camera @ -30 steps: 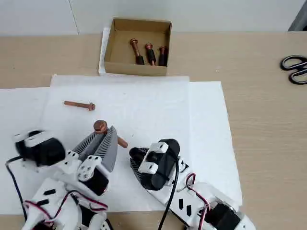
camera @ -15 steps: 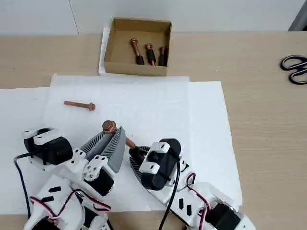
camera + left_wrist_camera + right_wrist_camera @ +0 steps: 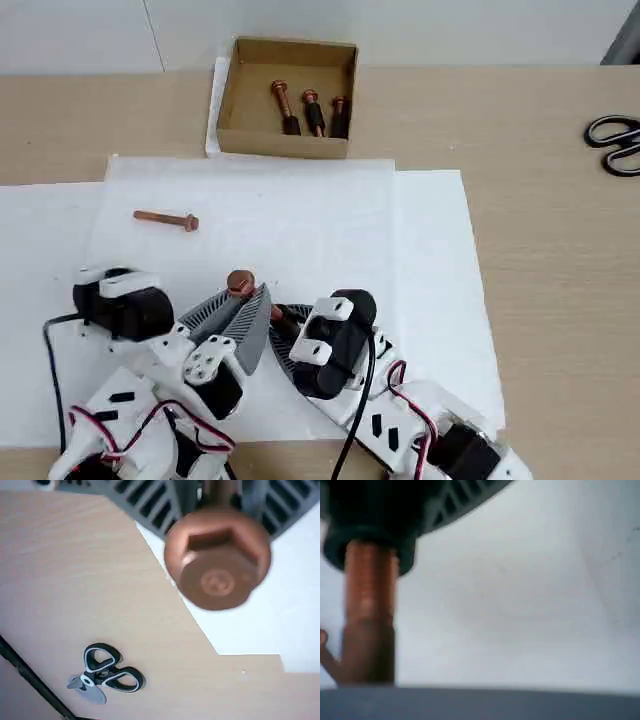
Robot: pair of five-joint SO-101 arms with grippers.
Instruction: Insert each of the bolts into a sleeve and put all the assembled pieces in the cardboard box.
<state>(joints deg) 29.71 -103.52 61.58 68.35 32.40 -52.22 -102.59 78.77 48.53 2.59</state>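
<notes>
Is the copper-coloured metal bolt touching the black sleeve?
Touching. In the right wrist view, the copper-coloured metal bolt runs shaft-first straight into the black cylindrical sleeve.

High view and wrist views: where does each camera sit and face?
High view: fixed overhead, facing down on brown cardboard box and both arms.
Left wrist view: on the left arm; left gripper holds a copper hex bolt, black scissors beyond.
Right wrist view: on the right arm; right gripper holds a black sleeve.
All share that bolt.
</notes>
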